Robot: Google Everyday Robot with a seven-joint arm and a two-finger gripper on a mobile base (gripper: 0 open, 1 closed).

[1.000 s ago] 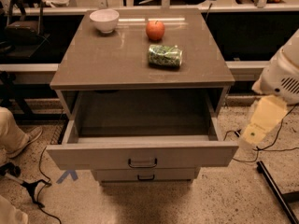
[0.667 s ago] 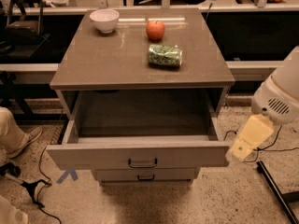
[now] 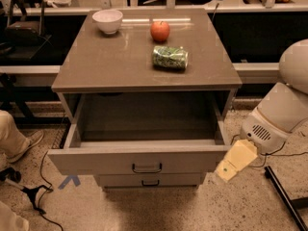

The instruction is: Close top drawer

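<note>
Top drawer point(image 3: 96, 161): a wide grey-beige drawer with a flat front panel, the uppermost in the grey-brown cabinet point(image 3: 120, 66).
- It stands pulled far out toward the camera.
- Both side walls and the shaded, dark inner floor are exposed below the cabinet's top slab.
- The front panel is plain and looks level.
- A small dark wire handle point(image 3: 147, 168) sits at the middle of the panel, low on its face.

Lower drawer point(image 3: 120, 180): a similar grey drawer directly beneath. It is set well back, so only a narrow strip of its front and its own small dark handle show.

Gripper point(image 3: 227, 169): the pale yellow end piece of the white, rounded robot arm point(image 3: 281, 114).
- It sits at the right-hand end of the top drawer's front panel, low and close against the corner.
- Whether it touches the panel cannot be told.
- Whether it is spread or closed also cannot be told from this view.

On the cabinet top:
- A white round bowl point(image 3: 107, 20) is at the back left.
- A red apple point(image 3: 160, 31) is at the back centre.
- A green patterned can point(image 3: 170, 57) lies on its side just in front of the apple.

Floor: speckled stone floor point(image 3: 159, 211) with a blue tape arrow point(image 3: 70, 180) near the drawer's left corner. A person's leg in beige trousers point(image 3: 12, 138) is at the left edge.
</note>
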